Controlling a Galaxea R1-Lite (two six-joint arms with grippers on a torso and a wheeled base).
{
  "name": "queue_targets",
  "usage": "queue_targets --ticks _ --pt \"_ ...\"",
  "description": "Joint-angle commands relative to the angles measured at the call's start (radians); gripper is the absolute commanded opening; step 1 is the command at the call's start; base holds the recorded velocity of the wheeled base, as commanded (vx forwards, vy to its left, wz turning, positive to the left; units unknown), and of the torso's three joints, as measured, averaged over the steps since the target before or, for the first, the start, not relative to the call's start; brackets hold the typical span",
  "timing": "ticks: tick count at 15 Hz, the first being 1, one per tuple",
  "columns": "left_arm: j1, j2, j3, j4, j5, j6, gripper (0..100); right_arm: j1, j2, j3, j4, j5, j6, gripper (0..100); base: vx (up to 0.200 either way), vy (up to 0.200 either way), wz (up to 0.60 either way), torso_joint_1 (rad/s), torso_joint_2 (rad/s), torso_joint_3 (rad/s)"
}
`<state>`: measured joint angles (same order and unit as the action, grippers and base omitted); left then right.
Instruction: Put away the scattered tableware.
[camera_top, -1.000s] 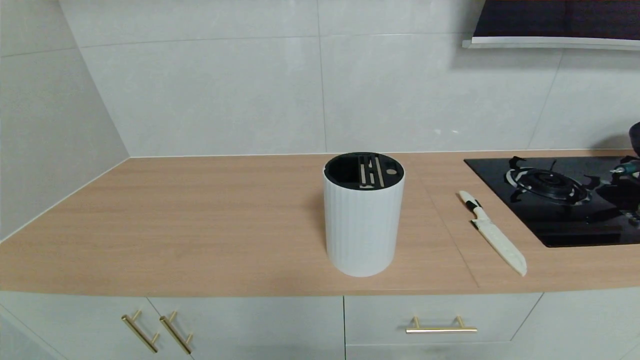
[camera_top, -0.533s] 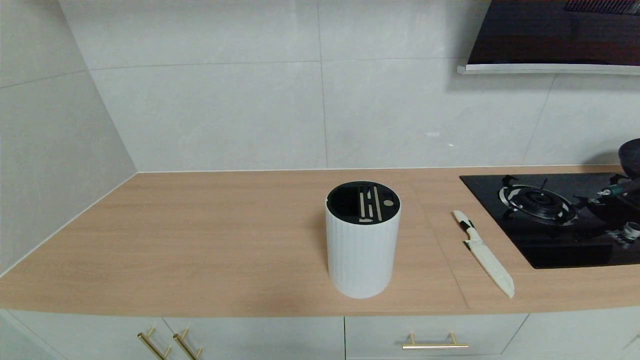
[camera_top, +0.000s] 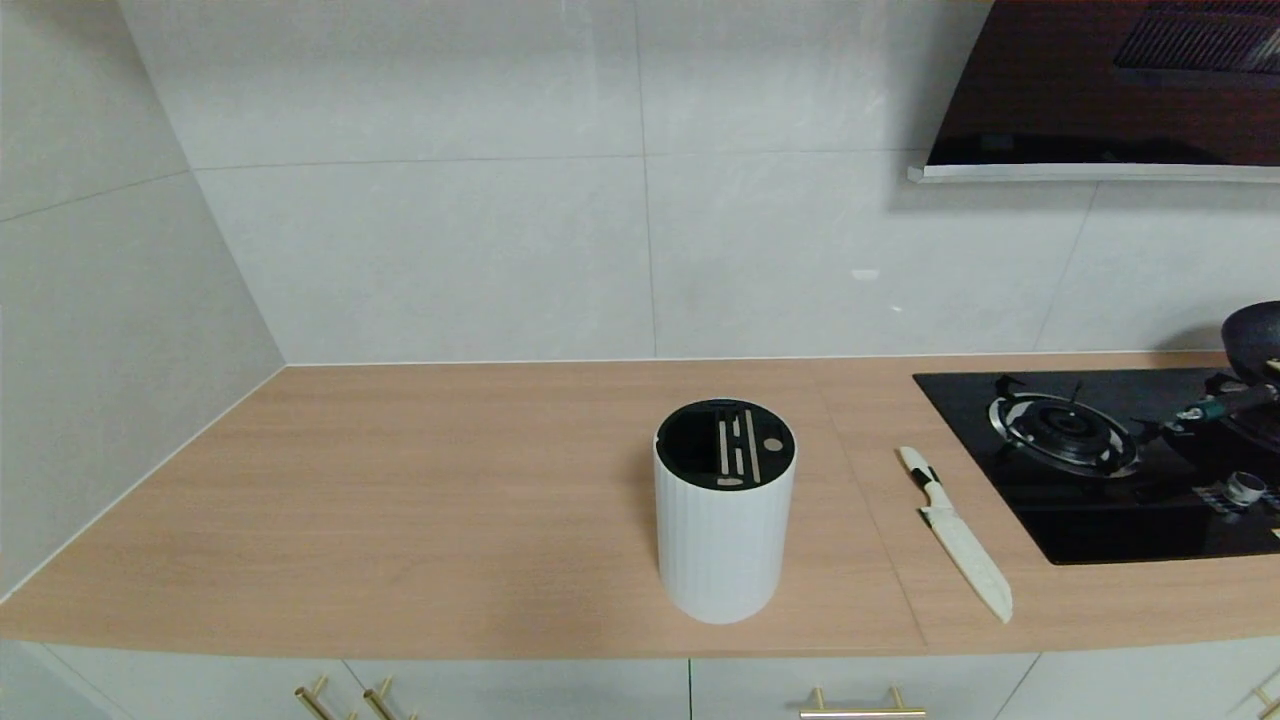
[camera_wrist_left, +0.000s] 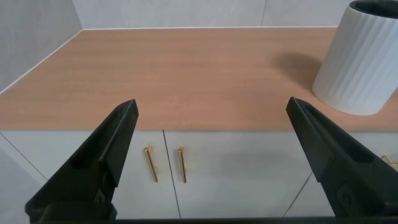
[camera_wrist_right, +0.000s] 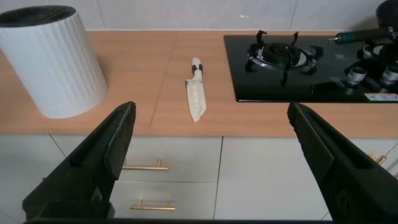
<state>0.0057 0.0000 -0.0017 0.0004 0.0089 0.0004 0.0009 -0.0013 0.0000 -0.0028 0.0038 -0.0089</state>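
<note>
White ribbed knife block, black slotted top, stands centre-frame on the wooden counter. Right of it, apart, lies a cream knife, black-banded handle, tip toward the lower edge. My left pincer and right pincer gape empty.

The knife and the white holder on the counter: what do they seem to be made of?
The knife: the blade is matte cream-white, not shiny metal, so it may be ceramic or coated steel; the handle, white with black bands, looks like plastic. The white holder: a ribbed, evenly matte wall, likely plastic, though ceramic is possible; its black slotted top insert looks like plastic.
</note>
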Motion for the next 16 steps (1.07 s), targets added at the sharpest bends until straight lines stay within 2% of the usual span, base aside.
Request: queue_targets --ticks 1,10,12,16 --pt "0.0 0.0 0.0 0.0 0.0 0.0 100 0.001 0.001 0.0 0.0 0.001 0.0 100 0.0 0.0 0.0 0.0 0.0 0.0" --pt "0.0 0.0 0.0 0.0 0.0 0.0 100 0.001 0.001 0.0 -0.003 -0.005 -0.014 100 0.0 0.0 0.0 0.0 0.0 0.0" --pt "0.0 0.0 0.0 0.0 0.0 0.001 100 0.008 0.086 -0.193 0.001 0.001 0.018 100 0.0 0.0 0.0 0.0 0.0 0.0" --pt "0.0 0.0 0.0 0.0 0.0 0.0 100 0.014 0.471 -0.36 -0.002 0.059 0.02 100 0.0 0.0 0.0 0.0 0.0 0.0"
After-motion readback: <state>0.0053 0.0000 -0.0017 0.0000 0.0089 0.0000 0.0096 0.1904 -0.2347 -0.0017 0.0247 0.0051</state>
